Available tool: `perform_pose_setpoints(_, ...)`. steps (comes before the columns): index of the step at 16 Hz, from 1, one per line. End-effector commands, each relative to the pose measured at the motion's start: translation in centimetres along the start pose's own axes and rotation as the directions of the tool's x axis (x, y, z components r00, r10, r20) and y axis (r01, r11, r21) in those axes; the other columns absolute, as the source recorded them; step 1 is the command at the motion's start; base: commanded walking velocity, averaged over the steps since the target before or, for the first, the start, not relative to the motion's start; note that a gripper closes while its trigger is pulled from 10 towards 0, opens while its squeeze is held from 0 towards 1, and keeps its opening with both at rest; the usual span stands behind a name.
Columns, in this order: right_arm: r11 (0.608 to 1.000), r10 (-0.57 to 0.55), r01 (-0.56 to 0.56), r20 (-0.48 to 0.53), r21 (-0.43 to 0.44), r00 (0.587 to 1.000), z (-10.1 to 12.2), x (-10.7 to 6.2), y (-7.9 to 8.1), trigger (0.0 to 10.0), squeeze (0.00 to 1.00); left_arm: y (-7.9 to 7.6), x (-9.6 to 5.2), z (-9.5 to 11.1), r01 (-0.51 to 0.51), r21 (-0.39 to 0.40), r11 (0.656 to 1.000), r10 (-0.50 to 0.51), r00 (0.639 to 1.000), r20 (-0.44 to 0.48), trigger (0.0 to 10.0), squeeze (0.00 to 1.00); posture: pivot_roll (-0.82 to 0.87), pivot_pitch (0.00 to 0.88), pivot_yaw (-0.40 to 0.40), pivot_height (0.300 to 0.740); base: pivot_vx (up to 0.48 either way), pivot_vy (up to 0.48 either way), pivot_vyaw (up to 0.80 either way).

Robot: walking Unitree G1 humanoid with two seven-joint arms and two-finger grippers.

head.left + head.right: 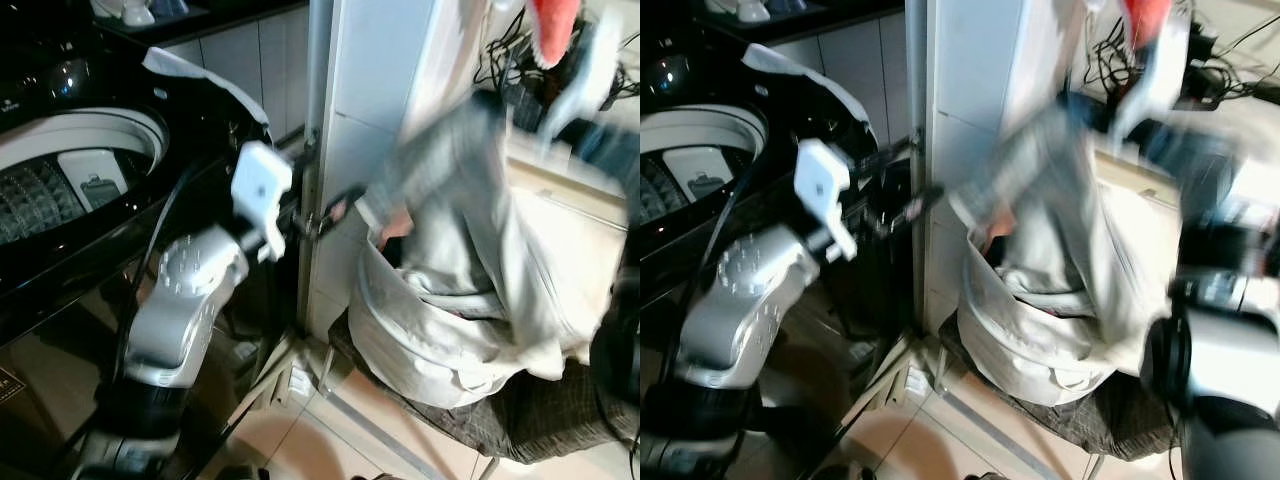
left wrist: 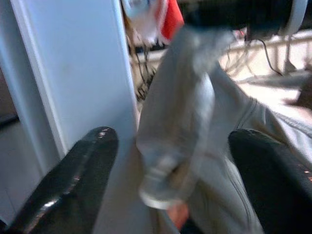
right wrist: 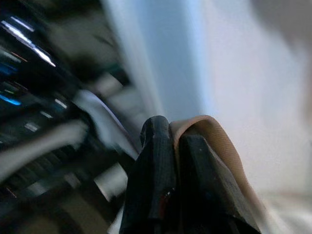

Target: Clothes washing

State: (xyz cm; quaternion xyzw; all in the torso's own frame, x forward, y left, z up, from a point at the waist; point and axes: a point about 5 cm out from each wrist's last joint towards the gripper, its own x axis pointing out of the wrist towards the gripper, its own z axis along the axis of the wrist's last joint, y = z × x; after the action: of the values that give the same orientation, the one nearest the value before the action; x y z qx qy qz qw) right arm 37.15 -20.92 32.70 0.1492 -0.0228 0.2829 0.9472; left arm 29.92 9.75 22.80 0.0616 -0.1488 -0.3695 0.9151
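Observation:
A grey garment (image 1: pixel 465 190) hangs blurred above a white laundry bag (image 1: pixel 430 340) full of pale clothes. My right gripper (image 3: pixel 174 146) is shut on a fold of cloth, which shows tan between its fingers in the right wrist view. My left gripper (image 1: pixel 338 205) reaches from the washing machine side toward the bag's rim. It is open, with the hanging garment (image 2: pixel 185 122) just beyond the gap between its two black fingers (image 2: pixel 78 180). The top-loading washing machine (image 1: pixel 60 170) stands at the left with its drum open.
A white pillar (image 1: pixel 370 120) rises between the machine and the bag, close to my left gripper. The bag rests on a dark checked surface (image 1: pixel 530 420). A red object (image 1: pixel 552 30) and tangled cables (image 1: pixel 510 60) sit high at the back right. Pale tiled floor lies below.

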Motion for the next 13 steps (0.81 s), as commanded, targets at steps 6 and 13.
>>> perform_pose_setpoints(6,0.935,0.348,-0.354,0.139,0.023,0.927,4.8,0.7,7.8,0.0,0.0,1.2,1.5,6.4,-0.015,-0.043,0.999,0.026,0.961,0.276,10.0,1.0,0.03,0.0,-0.087,0.74,0.0,0.0,0.0)
perform_pose_setpoints(13,0.888,0.432,-0.43,0.027,0.162,0.902,0.3,0.9,10.4,0.0,0.0,0.0,2.7,4.7,0.031,0.0,1.0,-0.03,0.981,0.192,10.0,1.0,0.03,0.0,-0.086,0.74,0.0,0.0,0.0)
